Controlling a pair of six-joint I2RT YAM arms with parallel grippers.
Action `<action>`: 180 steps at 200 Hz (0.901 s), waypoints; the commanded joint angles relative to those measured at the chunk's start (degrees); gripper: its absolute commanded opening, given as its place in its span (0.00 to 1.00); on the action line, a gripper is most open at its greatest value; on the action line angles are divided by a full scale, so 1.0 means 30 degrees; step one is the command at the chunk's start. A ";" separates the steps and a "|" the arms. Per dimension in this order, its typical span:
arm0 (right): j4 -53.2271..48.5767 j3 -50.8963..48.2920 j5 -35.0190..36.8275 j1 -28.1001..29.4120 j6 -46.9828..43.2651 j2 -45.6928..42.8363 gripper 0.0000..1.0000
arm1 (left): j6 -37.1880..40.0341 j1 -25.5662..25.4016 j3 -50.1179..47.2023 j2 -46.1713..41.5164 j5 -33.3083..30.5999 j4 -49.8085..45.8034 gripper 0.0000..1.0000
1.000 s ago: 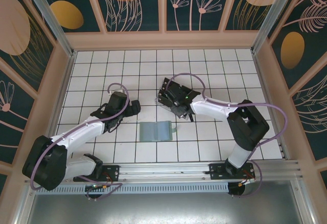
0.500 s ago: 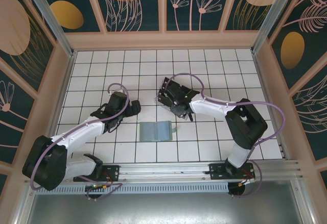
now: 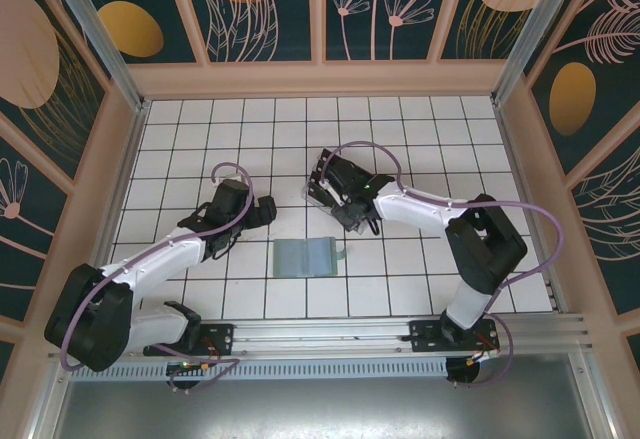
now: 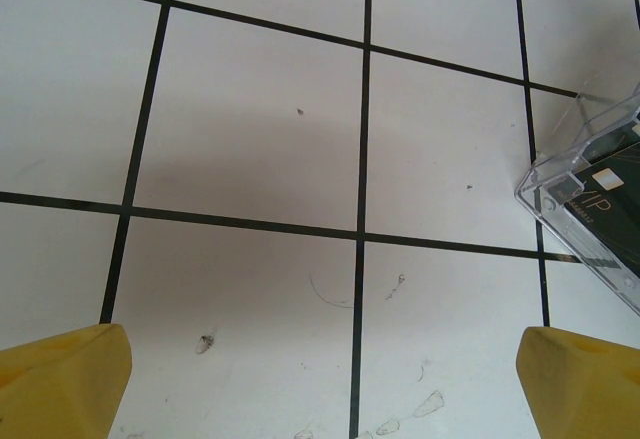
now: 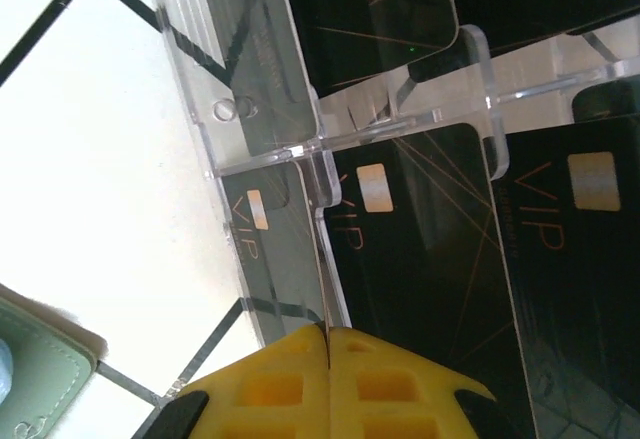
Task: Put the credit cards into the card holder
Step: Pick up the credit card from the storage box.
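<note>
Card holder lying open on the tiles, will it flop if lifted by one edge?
Probably: the card holder looks soft, with a centre fold, so the free half would likely droop. Lying flat and thin, it should slide rather than tip if pushed.

Open tiles between left gripper (image 3: 266,209) and clear rack (image 3: 314,195); right arm (image 3: 420,209) blocks rack's right side.

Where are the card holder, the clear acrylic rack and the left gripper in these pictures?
card holder (image 3: 303,257): top external view, middle of its open inside.
clear acrylic rack (image 4: 560,171): left wrist view, on its clear corner.
left gripper (image 4: 325,384): left wrist view, midway between its yellow fingertips.
</note>
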 commanded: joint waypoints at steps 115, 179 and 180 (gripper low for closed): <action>-0.1295 0.1944 -0.0930 -0.0133 -0.0839 -0.1400 0.00 | 0.0605 0.0107 0.0188 0.0268 0.0295 0.0273 0.98; -0.1305 0.2638 -0.2095 0.0591 0.0687 -0.3344 0.00 | 0.0754 0.0117 0.0338 0.0170 0.0353 0.0041 0.99; -0.1309 0.2640 -0.2113 0.0626 0.0770 -0.3389 0.00 | 0.0754 0.0116 0.0337 0.0168 0.0357 0.0025 0.99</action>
